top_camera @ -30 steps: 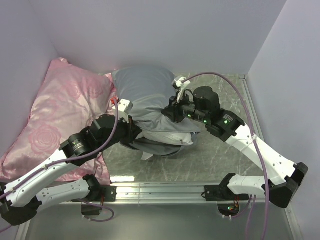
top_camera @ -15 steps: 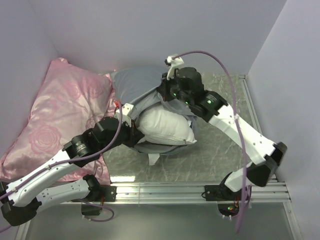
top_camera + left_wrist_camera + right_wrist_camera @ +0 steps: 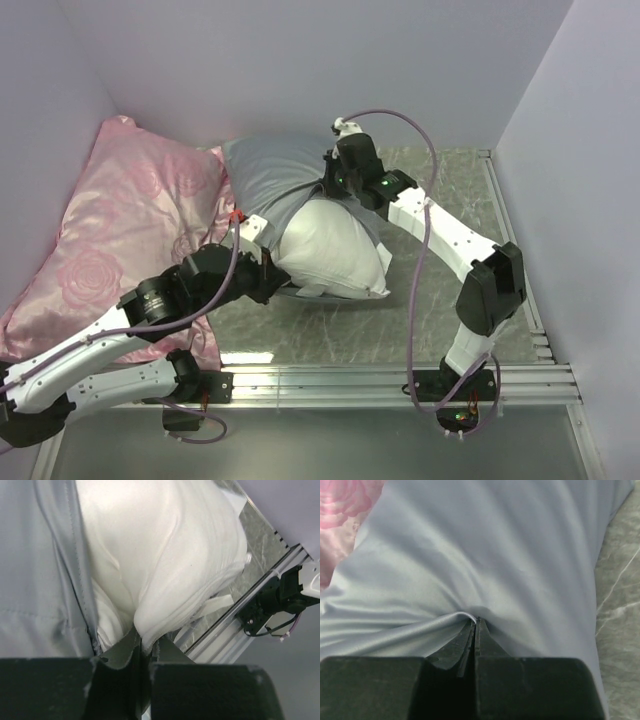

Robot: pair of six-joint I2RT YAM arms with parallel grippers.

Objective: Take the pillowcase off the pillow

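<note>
The white pillow (image 3: 335, 248) lies mid-table with its near half bare and its far half still inside the grey-blue pillowcase (image 3: 272, 172). My left gripper (image 3: 272, 268) is shut on the pillow's near-left edge; the left wrist view shows the white pillow (image 3: 165, 560) pinched between the fingers, with the pillowcase's (image 3: 35, 565) hem beside it. My right gripper (image 3: 325, 188) is shut on a fold of the pillowcase at the far side; the right wrist view shows the grey-blue pillowcase (image 3: 485, 550) bunched at the shut fingertips (image 3: 476, 622).
A pink rose-patterned satin pillow (image 3: 120, 230) fills the left of the table and touches the pillowcase. Walls close the left, back and right. A metal rail (image 3: 340, 380) runs along the near edge. Bare marbled table (image 3: 450, 180) lies to the right.
My right gripper has pulled the pillowcase away toward the far wall, baring much more of the white pillow. My left gripper has stayed clamped at the pillow's near-left edge.
</note>
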